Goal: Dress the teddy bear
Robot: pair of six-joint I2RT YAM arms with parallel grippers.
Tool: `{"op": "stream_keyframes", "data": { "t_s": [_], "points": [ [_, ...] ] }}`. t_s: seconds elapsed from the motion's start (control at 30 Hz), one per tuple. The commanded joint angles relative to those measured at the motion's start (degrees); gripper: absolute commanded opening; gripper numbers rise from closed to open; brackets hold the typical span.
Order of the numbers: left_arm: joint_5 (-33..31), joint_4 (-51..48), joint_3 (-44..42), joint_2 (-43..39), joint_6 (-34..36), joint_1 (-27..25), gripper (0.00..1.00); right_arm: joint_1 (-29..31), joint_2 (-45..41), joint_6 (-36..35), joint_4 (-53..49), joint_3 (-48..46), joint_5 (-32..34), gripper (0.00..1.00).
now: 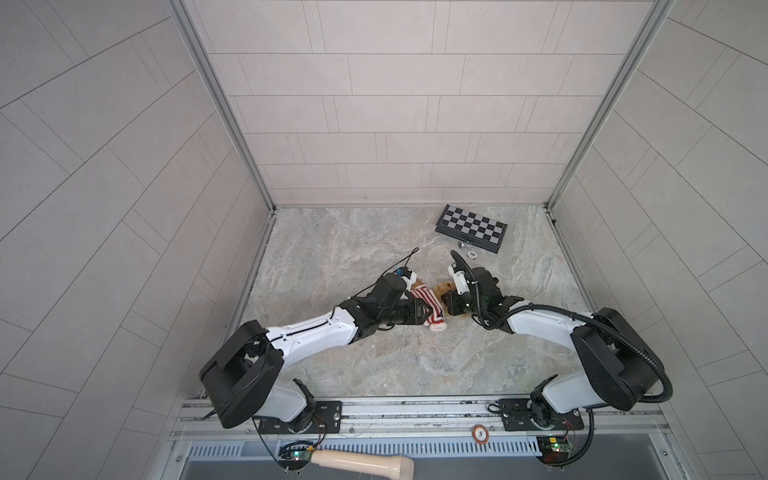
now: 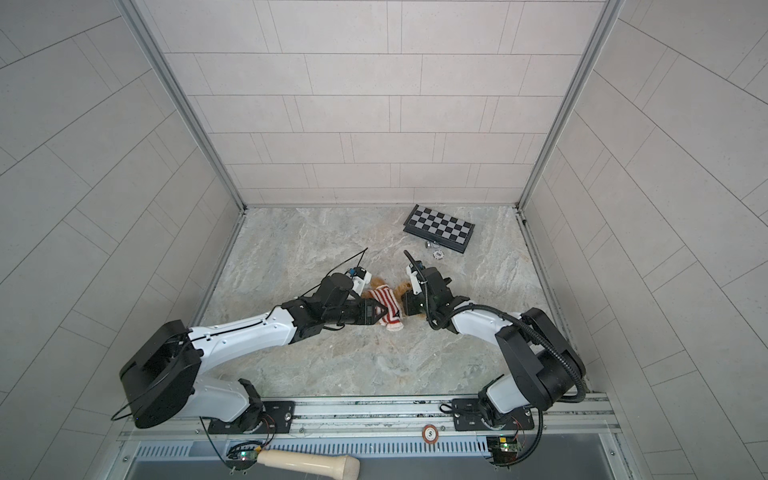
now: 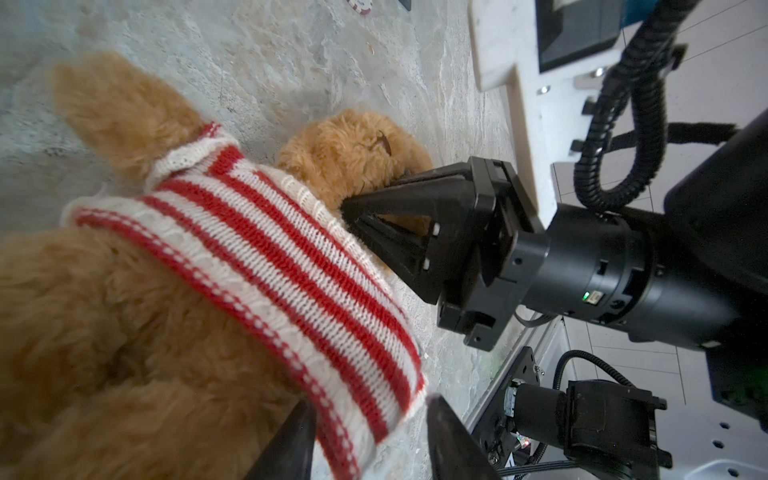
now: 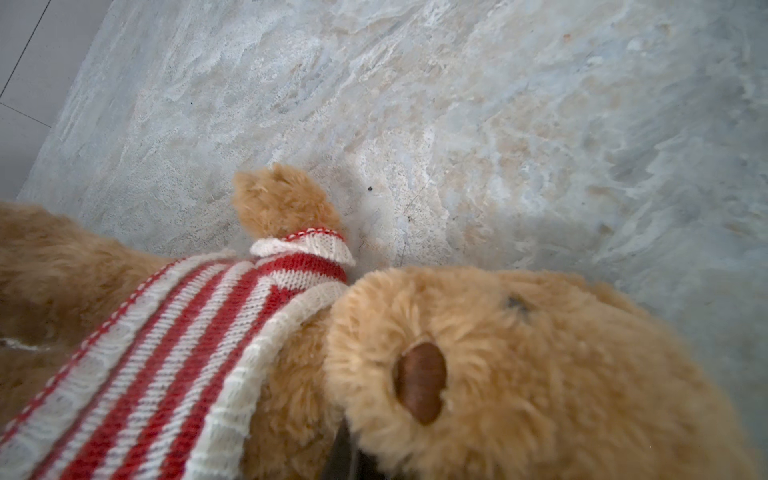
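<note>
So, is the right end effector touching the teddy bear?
Touching: in the left wrist view the right end effector has its tips sunk into the fur of the teddy bear.

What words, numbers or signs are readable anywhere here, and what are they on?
"5": on the round chip lying on the front rail.
Too small to read: the markings on the small chip beside the chessboard.
None: on the teddy bear or its striped sweater.
</note>
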Motion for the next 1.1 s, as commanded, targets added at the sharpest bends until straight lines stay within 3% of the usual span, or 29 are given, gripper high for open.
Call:
{"op": "stream_keyframes", "data": {
  "t_s": [0.0, 0.13, 0.43, 0.77, 1.07],
  "points": [
    [0.32, 0.49, 1.91, 1.08, 0.22, -0.18, 0.40, 0.27, 0.43, -1.07, -6.35, -2.52, 3.77, 0.13],
    [-0.15, -1.13, 2.90, 0.54, 1.00, -0.21, 0.34, 1.38, -0.42, -2.08, -7.55, -2.39, 5.45, 0.12],
    [-0.14, -1.61, 4.64, 2.29, 1.39, -0.11, 0.35, 2.75, -0.59, -2.75, -7.82, -2.81, 6.95, 0.10],
    [-1.68, -0.92, 5.08, 1.28, 0.42, -0.21, 0.00, 3.09, -0.82, -3.17, -7.69, -3.95, 7.86, 0.10],
    [-0.76, -6.28, 6.76, -5.33, 2.90, -0.23, 0.00, 3.02, 1.96, -1.57, -5.64, -5.24, 8.89, 0.08]
  ]
}}
